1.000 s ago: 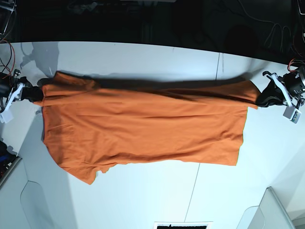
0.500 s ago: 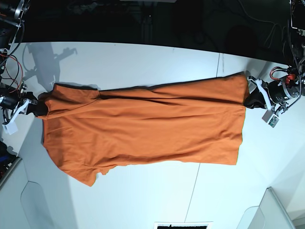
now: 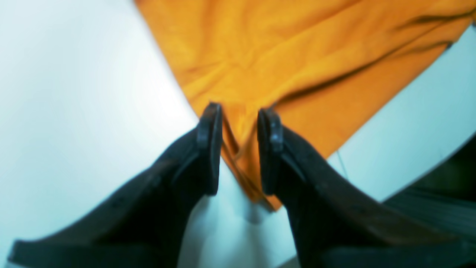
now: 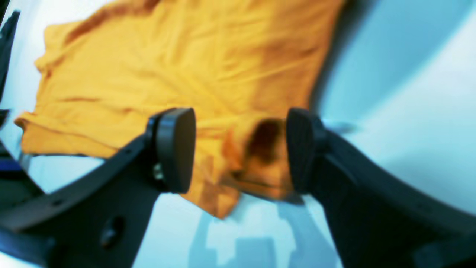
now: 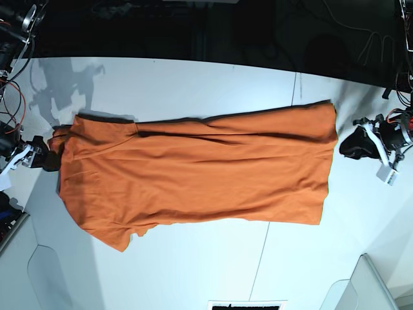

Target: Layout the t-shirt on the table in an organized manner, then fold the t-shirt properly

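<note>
Both tools stand apart, gripping nothing: left tool (image 3: 240, 149) straddles the hem corner, right tool (image 4: 240, 149) the shoulder, leaving the t-shirt (image 5: 193, 171) stretched flat across the worktop (image 5: 193, 77) for folding.

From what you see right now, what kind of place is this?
Probably a robot lab or test bench, not a home: a bare white table holds only an orange t-shirt, a robot gripper stands at each end, and loose cables hang at the table's edge.
</note>
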`<state>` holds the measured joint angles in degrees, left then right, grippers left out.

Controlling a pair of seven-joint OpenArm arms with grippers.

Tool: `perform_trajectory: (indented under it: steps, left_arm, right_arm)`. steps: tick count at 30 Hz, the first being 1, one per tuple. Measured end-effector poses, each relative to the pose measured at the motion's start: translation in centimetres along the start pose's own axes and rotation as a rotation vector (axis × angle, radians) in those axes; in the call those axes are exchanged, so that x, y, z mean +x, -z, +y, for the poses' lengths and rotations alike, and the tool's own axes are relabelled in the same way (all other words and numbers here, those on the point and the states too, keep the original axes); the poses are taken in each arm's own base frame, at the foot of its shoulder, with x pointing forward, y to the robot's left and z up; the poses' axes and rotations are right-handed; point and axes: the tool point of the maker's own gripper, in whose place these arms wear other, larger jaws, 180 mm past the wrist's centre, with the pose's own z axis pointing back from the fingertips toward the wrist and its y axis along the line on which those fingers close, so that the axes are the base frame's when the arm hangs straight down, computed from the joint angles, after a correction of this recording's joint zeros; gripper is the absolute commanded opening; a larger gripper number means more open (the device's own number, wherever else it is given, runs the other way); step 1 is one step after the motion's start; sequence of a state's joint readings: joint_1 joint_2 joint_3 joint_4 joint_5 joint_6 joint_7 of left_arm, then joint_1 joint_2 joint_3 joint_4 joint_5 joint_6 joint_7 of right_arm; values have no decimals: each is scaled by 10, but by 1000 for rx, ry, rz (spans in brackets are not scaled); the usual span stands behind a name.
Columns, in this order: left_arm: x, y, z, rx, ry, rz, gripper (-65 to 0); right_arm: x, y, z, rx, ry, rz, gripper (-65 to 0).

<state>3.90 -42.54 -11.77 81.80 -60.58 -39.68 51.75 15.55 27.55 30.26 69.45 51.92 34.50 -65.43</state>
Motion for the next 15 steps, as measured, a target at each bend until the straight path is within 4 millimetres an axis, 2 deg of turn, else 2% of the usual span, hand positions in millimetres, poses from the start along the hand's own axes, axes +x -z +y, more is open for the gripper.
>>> perform_trajectory:
  steps: [3,4,6,8,11,15]
  left_arm:
    - [12,-19,7,-10,-58,-60,-454]
    - [11,-24,7,-13,-73,-68,-433]
    - [-5,-27,10,0,-93,-41,-362]
    - [-28,-26,5,-12,-124,6,-305]
    - [-53,-20,-5,-32,-170,40,-294]
    - [-64,-11,-17,-56,-234,8,-294]
  right_arm:
    - [0,-16,-17,-45,22,-7,-275]
    - [-1,-20,-20,-54,27,-8,-275]
    - [-6,-24,-25,-65,34,-4,-275]
    - [-20,-26,-29,-74,45,23,-275]
    - [-45,-26,-34,-85,71,66,-275]
    - [-69,-24,-34,-85,104,82,-275]
